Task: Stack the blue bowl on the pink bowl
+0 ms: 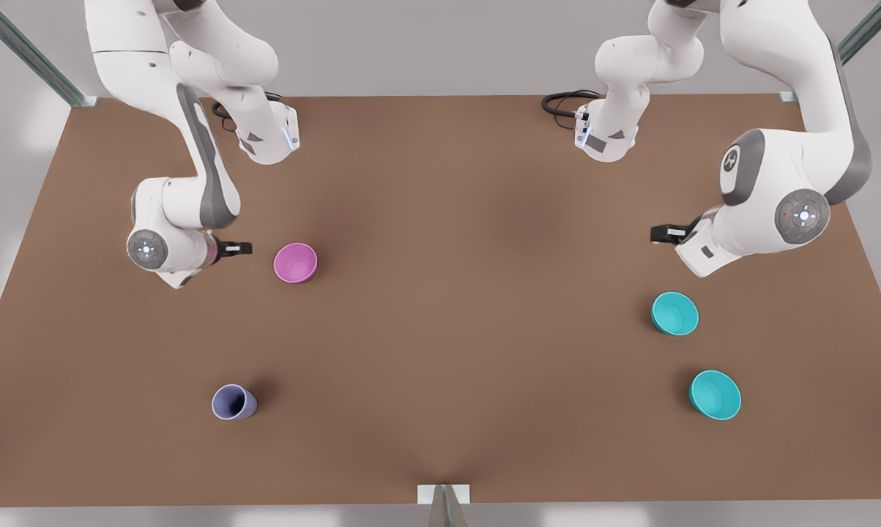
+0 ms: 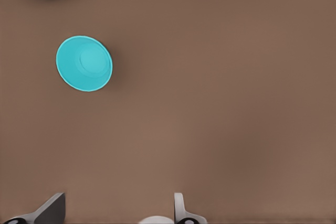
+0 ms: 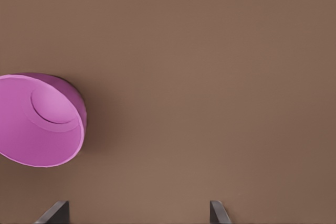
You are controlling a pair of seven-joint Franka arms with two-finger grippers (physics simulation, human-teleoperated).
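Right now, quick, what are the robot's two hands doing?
Left gripper: jaws open, holding nothing, up above the table near the two teal bowls.
Right gripper: jaws open, empty, beside the pink bowl.

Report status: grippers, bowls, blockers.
Left gripper open, empty, near the blue bowl. Right gripper open, empty, beside the pink bowl. Nothing stacked. Path between bowls unobstructed.

Arms: white, round and smooth, with grey bands.
Joints: grey round caps.
Cables: black loops.
Fingers [image 2: 50,211]: dark grey.
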